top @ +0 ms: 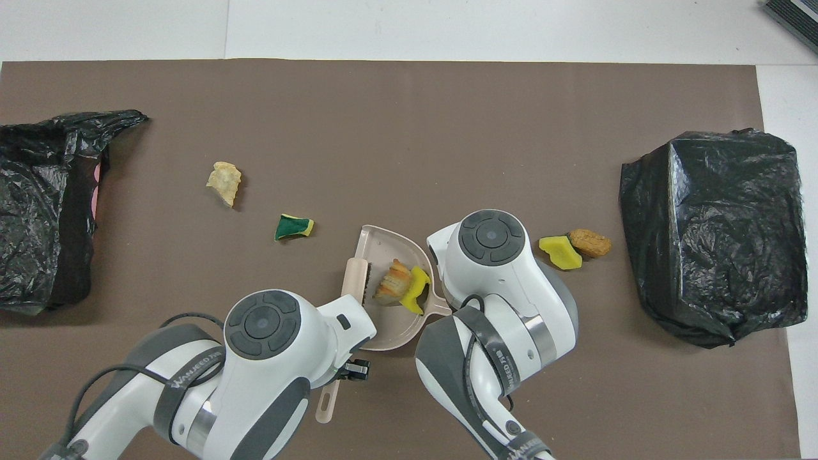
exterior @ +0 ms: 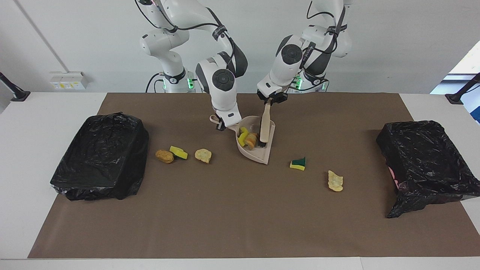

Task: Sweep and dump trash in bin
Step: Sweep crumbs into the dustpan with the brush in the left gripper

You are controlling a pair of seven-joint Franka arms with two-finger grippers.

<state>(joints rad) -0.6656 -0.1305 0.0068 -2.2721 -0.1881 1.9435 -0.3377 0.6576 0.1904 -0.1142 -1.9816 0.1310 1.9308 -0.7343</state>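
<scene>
left gripper point(exterior: 270, 100) clamps the brush point(exterior: 264, 127) handle, bristles inside the dustpan point(exterior: 258, 155). right gripper point(exterior: 221, 125) clamps the dustpan handle, pan mouth toward the left arm's end. 2 scraps point(exterior: 247, 138) sit in the pan, pressed against its back wall. 5 are left on the mat point(exterior: 225, 217): a green-yellow sponge point(exterior: 298, 164) and a tan chunk point(exterior: 335, 180) toward the left arm's end, 3 pieces point(exterior: 183, 153) toward the right arm's end. both bins point(exterior: 99, 155) show no trash in them. judged under halfway; no dump yet.
</scene>
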